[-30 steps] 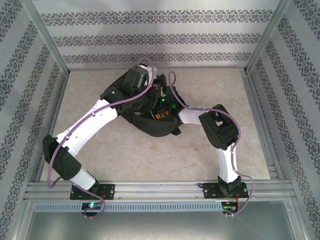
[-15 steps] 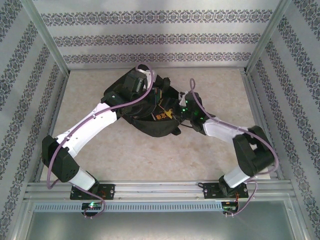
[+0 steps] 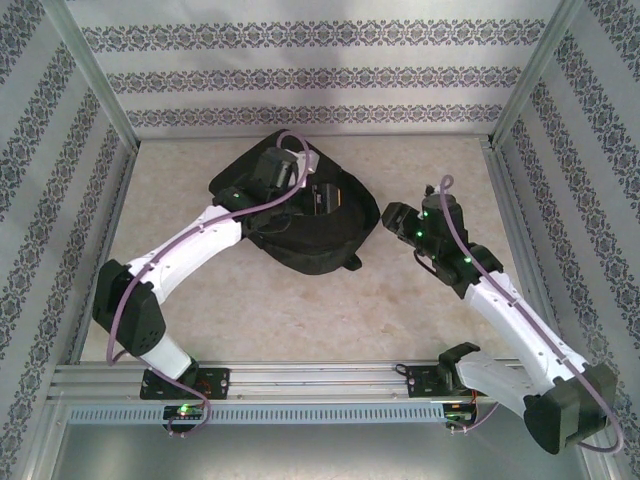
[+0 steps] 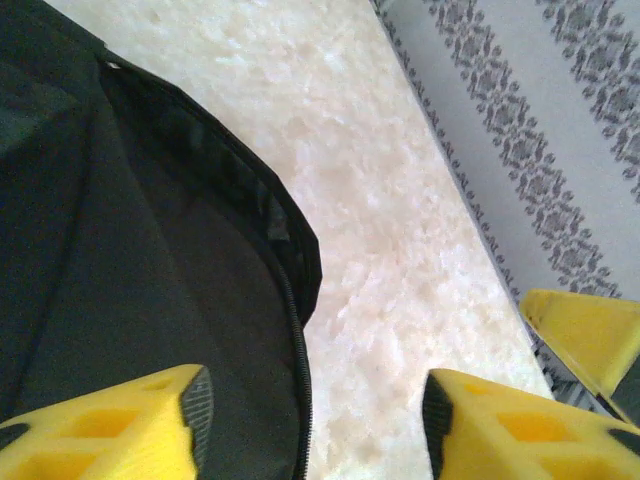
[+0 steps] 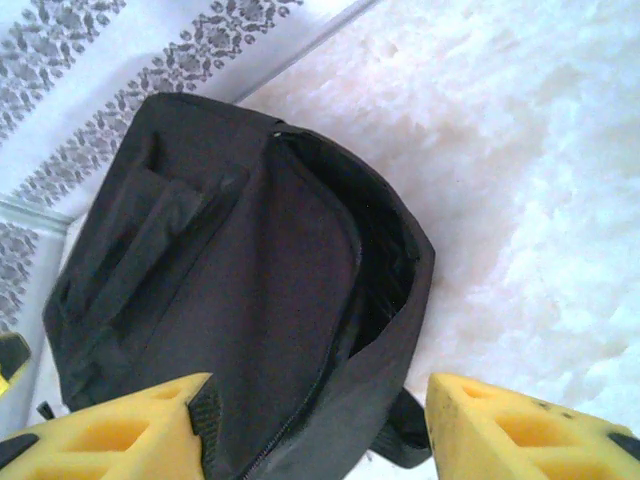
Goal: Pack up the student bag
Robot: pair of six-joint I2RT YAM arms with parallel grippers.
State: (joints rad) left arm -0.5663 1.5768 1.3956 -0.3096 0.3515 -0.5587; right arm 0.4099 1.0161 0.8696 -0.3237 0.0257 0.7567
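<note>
The student bag (image 3: pixel 305 235) is a floppy black backpack lying flat at the table's middle back. In the right wrist view the student bag (image 5: pixel 230 270) has its zipper mouth gaping a little along the right side, dark inside. My left gripper (image 3: pixel 320 197) hovers over the bag's middle. In its own view the left gripper (image 4: pixel 315 420) is open, straddling the bag's zipper edge (image 4: pixel 295 330) with nothing held. To the right of the bag, my right gripper (image 3: pixel 392 213) stands apart from it. From the wrist, the right gripper (image 5: pixel 320 420) is open and empty.
Bare marble-patterned tabletop (image 3: pixel 300 310) surrounds the bag. Patterned walls (image 3: pixel 300 75) close in the back and sides, with a metal rail (image 3: pixel 520 230) along the right edge. A bag strap loop (image 3: pixel 352 262) sticks out toward the front.
My right arm has pulled out of the bag and swung back to the right. The bag's mouth has dropped nearly shut, hiding the orange-printed item seen inside before.
</note>
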